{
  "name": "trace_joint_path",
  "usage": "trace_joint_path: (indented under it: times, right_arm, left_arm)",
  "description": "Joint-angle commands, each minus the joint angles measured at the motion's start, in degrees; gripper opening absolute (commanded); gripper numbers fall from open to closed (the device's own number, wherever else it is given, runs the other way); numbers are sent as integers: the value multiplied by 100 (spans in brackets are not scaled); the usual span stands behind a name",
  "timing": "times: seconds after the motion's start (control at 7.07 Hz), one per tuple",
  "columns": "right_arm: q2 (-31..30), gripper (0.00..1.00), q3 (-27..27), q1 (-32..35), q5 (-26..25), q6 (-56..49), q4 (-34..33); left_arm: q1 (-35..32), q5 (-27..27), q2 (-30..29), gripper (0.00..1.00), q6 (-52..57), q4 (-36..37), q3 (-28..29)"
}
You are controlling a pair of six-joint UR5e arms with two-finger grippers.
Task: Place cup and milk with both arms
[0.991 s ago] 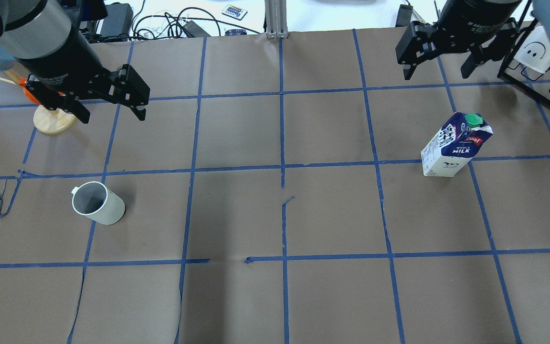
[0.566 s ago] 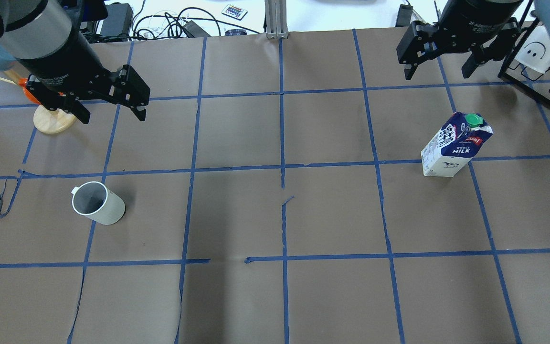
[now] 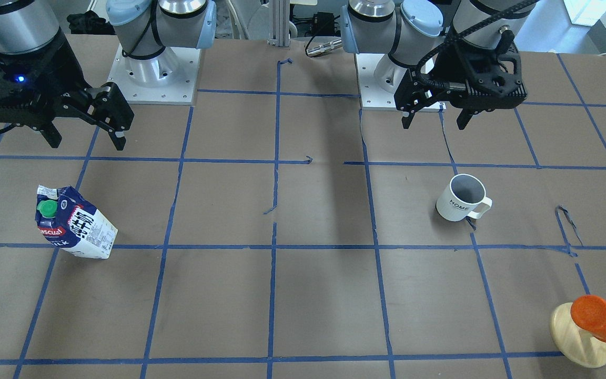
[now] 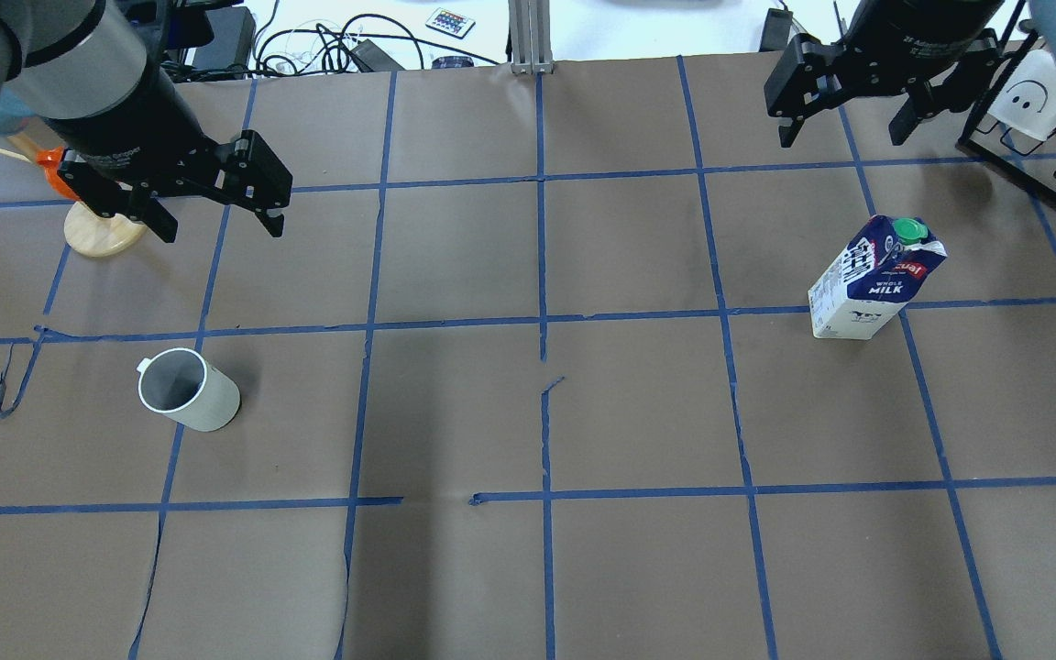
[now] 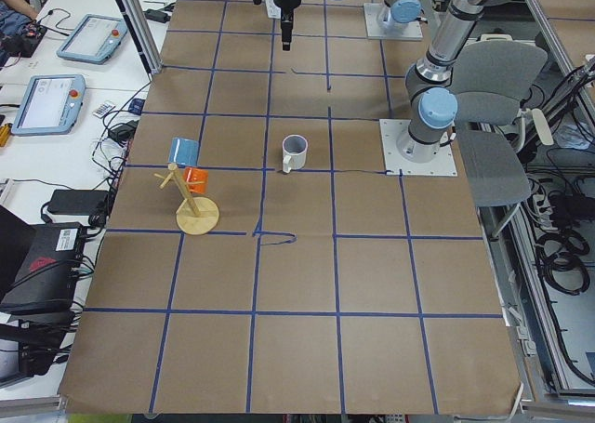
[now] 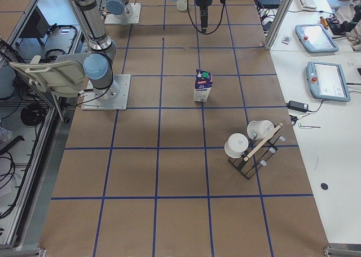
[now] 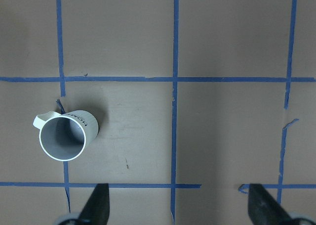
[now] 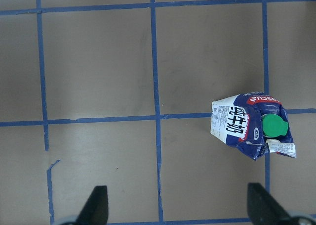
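The white cup (image 4: 189, 390) with "HOME" lettering (image 3: 461, 199) stands upright on the brown table, left of centre in the overhead view. My left gripper (image 4: 221, 229) hangs open and empty above the table, beyond the cup and apart from it. Its wrist view shows the cup (image 7: 64, 136) at lower left. The blue and white milk carton (image 4: 872, 280) with a green cap stands upright on the right side. My right gripper (image 4: 840, 139) is open and empty, high and beyond the carton. Its wrist view shows the carton (image 8: 249, 126) at right.
An orange cup-like thing on a wooden disc stand (image 4: 97, 225) sits at the far left, partly behind my left gripper. A black rack with white mugs (image 4: 1041, 119) stands at the far right. Cables (image 4: 326, 41) lie beyond the table's far edge.
My left gripper has hardly moved. My right gripper has drifted slightly toward the table's far edge. Cup and carton have not moved.
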Motion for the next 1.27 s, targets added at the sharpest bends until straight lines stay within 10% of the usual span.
trace_joint_path:
  times: [0.0, 1.13]
  right_arm:
    - [12, 100, -58, -13, -87, -249, -3]
    - [161, 100, 47, -109, -104, -374, -414]
  left_arm:
    - [0, 4, -7, 100, 2, 12, 14]
    - [324, 31, -225, 100, 299, 29, -65]
